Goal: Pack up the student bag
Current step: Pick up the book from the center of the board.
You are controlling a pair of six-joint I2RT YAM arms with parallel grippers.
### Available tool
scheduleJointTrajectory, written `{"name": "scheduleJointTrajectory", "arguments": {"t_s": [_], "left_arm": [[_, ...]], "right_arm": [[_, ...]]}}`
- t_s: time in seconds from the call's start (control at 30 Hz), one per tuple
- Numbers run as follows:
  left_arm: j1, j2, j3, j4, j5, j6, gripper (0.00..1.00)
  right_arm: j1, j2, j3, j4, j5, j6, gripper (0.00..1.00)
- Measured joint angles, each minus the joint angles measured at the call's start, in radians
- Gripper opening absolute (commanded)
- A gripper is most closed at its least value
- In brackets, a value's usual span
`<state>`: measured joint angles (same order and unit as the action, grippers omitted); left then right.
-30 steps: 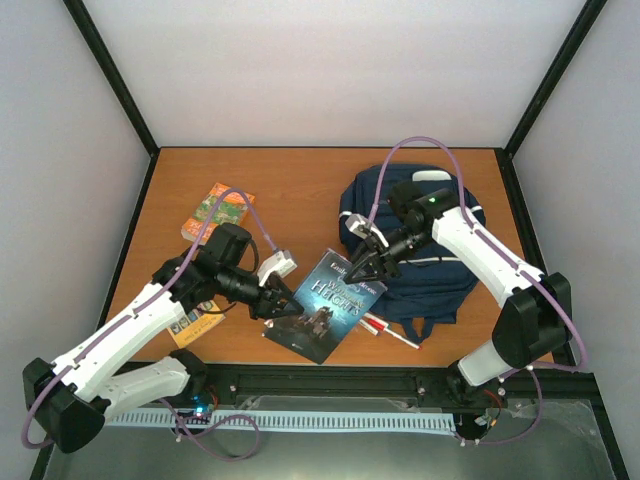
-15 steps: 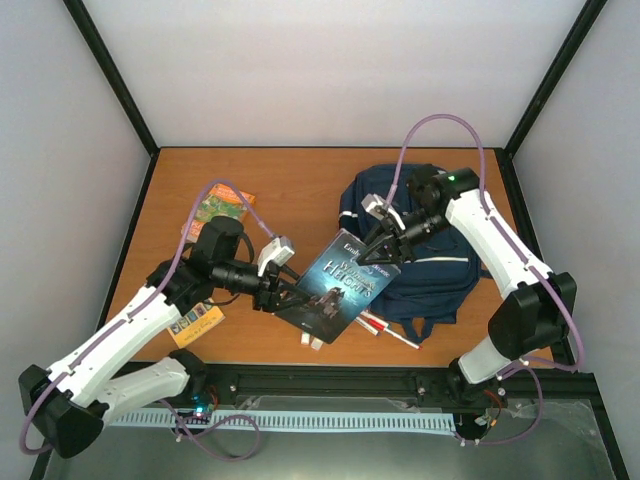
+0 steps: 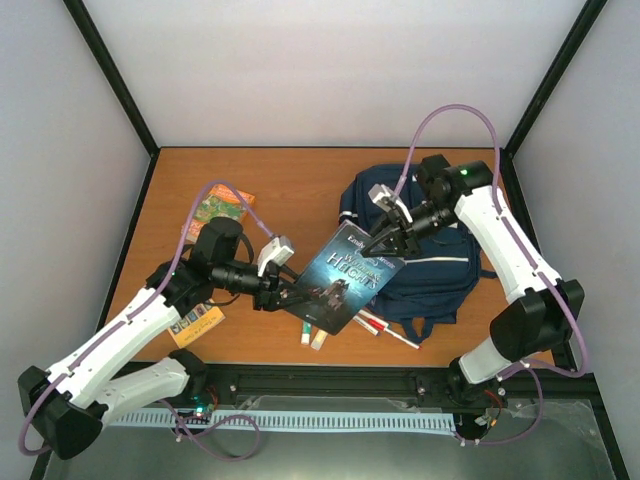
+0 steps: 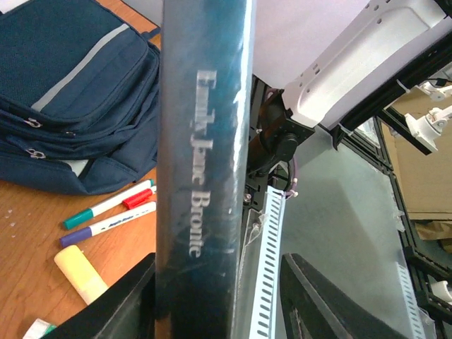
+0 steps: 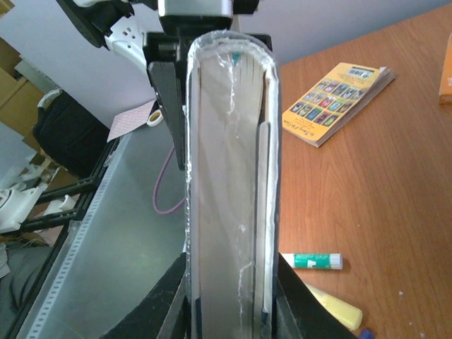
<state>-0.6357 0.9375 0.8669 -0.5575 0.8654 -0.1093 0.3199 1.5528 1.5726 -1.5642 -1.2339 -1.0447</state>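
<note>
The wooden bench (image 3: 300, 180) carries everything. The student bag (image 3: 435, 280) lies flat on its right half, toward the back. The right arm crosses over the bag and covers its middle and upper part. In the left wrist view only its striped, zipped front corner shows, cut off by the frame and by the book.

The Bronte novel (image 3: 345, 280) hangs tilted above the bench just left of the bag. Its top corner is pinched in the right pincer (image 3: 385, 242), whose jaws press tight on both covers. The left pincer (image 3: 283, 297) sits at the novel's lower edge with its fingers (image 4: 127, 304) spread around the spine. One finger is close against the spine and the other stands clear of it, so it grips nothing. The novel hides the bench beneath it and stands edge-on in the middle of both wrist views.

A green-and-orange booklet (image 3: 218, 205) lies at the left rear. A yellow booklet (image 3: 197, 325) is half covered by the left arm. Near the bag's front edge lie a green-capped marker (image 4: 106, 206), a purple-capped marker (image 4: 106, 227) and a red marker (image 4: 138, 198) tucked between them. A yellow highlighter (image 4: 80, 272) sits closer in. The booklets' titles are too small to read.
</note>
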Motion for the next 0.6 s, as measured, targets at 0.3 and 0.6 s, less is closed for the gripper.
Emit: {"name": "scheduleJointTrajectory", "arguments": {"t_s": [0.3, 0.6], "left_arm": [[-0.018, 0.026, -0.002, -0.006, 0.013, 0.005, 0.13], [-0.03, 0.023, -0.003, -0.082, 0.006, -0.025, 0.01]], "right_arm": [[-0.012, -0.002, 0.063, -0.013, -0.031, 0.075, 0.05], [-0.048, -0.01, 0.013, 0.213, -0.052, 0.289, 0.57]]}}
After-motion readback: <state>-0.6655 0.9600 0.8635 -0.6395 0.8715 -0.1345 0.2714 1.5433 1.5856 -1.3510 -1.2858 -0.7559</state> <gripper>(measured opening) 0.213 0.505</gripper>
